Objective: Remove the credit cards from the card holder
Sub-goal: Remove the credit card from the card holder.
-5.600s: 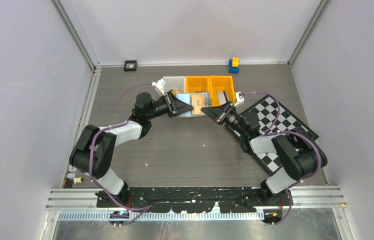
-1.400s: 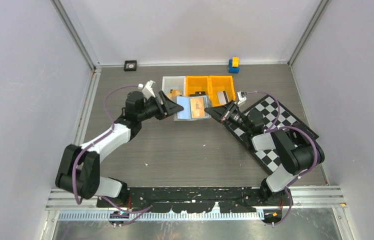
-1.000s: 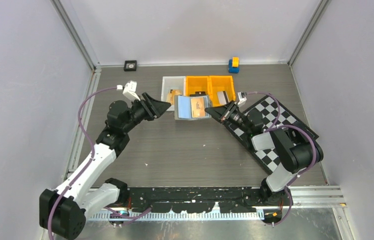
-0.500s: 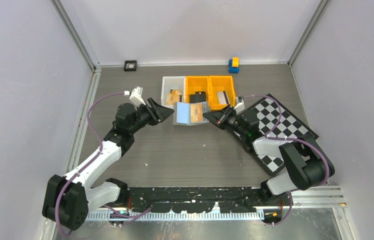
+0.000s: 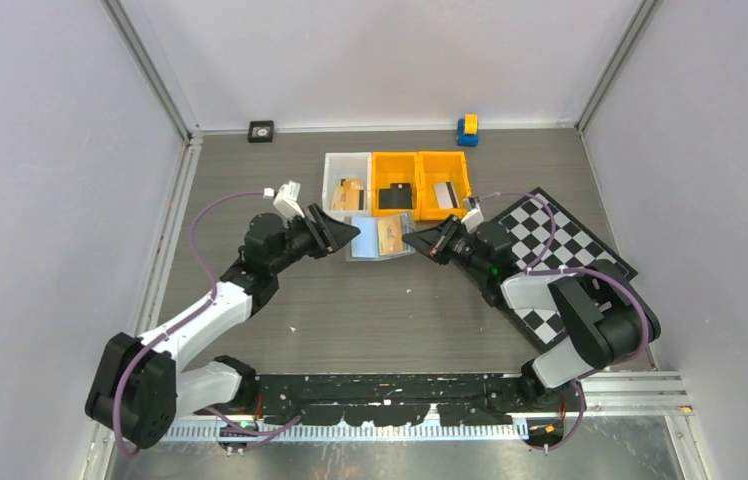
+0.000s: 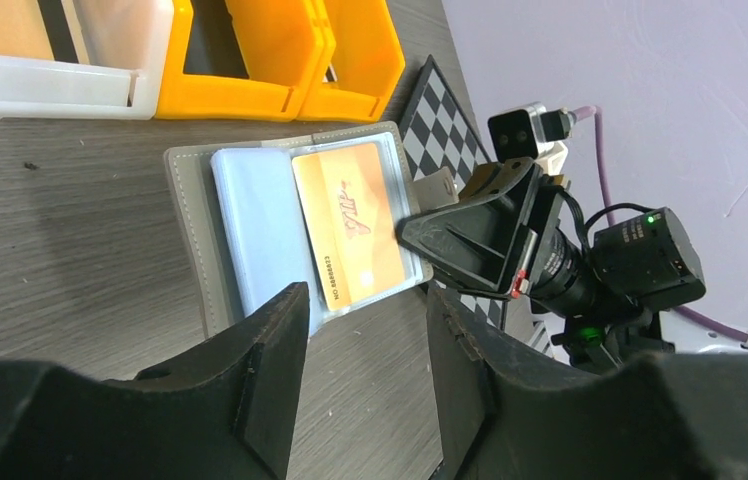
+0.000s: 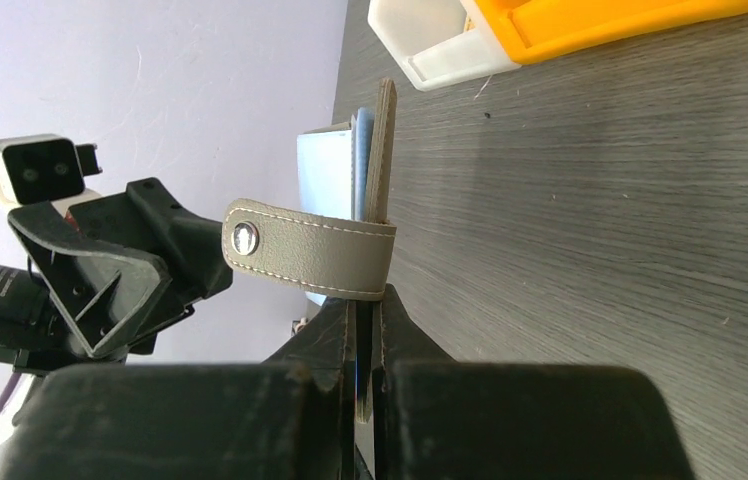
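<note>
The card holder [image 5: 365, 241] is held open above the table in front of the bins, a grey wallet with pale blue pockets. An orange credit card [image 5: 391, 235] sits in its right pocket, and shows clearly in the left wrist view [image 6: 350, 222]. My right gripper [image 5: 413, 240] is shut on the wallet's right edge, next to its snap strap [image 7: 310, 250]. My left gripper [image 5: 350, 235] is open and empty, just off the wallet's left edge [image 6: 188, 205]. A tan card [image 5: 350, 192], a black card [image 5: 395, 197] and a silvery card [image 5: 442, 193] lie in the bins.
A white bin [image 5: 334, 178] and two orange bins [image 5: 420, 165] stand in a row behind the wallet. A checkerboard mat [image 5: 565, 245] lies under the right arm. A blue and yellow block [image 5: 467, 128] and a small black object [image 5: 261, 130] sit by the back wall.
My left gripper swung out to the left, then came back right to the wallet's left edge. My right gripper has lowered the wallet a little.
</note>
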`<state>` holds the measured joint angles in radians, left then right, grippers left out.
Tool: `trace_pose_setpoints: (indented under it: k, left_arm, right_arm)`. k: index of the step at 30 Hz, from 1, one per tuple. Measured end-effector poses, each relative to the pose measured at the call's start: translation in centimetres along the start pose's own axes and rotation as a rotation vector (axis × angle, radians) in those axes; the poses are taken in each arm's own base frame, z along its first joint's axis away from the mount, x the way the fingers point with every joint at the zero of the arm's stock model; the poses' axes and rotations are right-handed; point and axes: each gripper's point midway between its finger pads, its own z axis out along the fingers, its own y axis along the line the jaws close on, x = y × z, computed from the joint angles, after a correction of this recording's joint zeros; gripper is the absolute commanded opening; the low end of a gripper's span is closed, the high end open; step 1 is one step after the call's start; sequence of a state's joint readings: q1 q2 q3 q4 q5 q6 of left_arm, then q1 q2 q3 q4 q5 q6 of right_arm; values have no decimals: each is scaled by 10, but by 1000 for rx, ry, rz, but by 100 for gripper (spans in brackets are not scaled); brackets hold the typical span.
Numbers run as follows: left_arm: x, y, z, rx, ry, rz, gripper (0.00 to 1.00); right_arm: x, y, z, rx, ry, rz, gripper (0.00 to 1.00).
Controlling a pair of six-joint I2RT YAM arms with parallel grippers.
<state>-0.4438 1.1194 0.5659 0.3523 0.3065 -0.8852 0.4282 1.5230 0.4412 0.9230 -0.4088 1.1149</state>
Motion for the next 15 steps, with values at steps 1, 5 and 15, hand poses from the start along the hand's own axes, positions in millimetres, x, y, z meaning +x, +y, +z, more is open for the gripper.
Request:
trace_pose_setpoints:
  k: [1,5,15]
  left_arm:
    - [1,1,2,1,2,-2,47]
    - [5,2,8,16,21,-5,37]
    - [47,0,28,69,153,10,25]
  right_arm:
    - [0,0,0,-2,2,-6,1]
    - [0,0,0,-4,3,-28,1]
    - [-5,13,-6,-24,-17,-86,0]
